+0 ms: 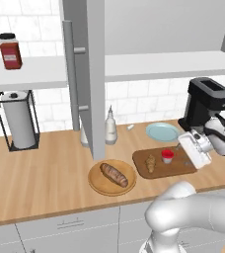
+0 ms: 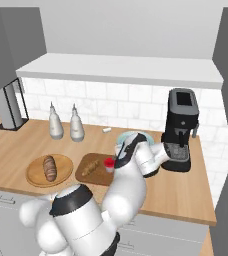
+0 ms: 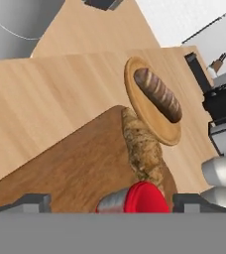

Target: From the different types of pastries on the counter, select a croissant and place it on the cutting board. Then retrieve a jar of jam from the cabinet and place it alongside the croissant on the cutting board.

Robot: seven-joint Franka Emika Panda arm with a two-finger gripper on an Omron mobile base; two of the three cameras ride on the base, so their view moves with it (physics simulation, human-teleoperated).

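Right under my nose sits the small squat jar of jam with its red top (image 3: pixel 145 197), standing on the dark brown rectangular wooden cutting board (image 3: pixel 70 163), and my two-finger gripper (image 3: pixel 110 202) is spread wide on either side of it, one dark fingertip (image 3: pixel 33 202) left, the other right, neither pressing it. Released, then, nothing in my grasp. The small golden-brown curved croissant (image 3: pixel 142 146) lies just beyond the jar on the same board, so close that from my hand they look nearly touching; from the left base view there is a sliver of board between croissant (image 1: pixel 150 162) and jar (image 1: pixel 167 155).

Both task things look to be on the board, so I judge the step in hand is getting clear cleanly. The way to do it well: back straight out along the line the hand points, away from the jar, jaws kept wide, no sideways drift, or a finger could clip the lid and tip it onto the croissant.

The long dark-brown loaf (image 1: pixel 114 175) rests on the round lighter wooden plate (image 1: pixel 95 182), left of the board and well out of my way.

Hard to make out: the jar's pale lower body is mostly cut off at the bottom of my hand view, so I can't tell whether it stands perfectly flat. In the right base view my own arm covers the board's near right part.
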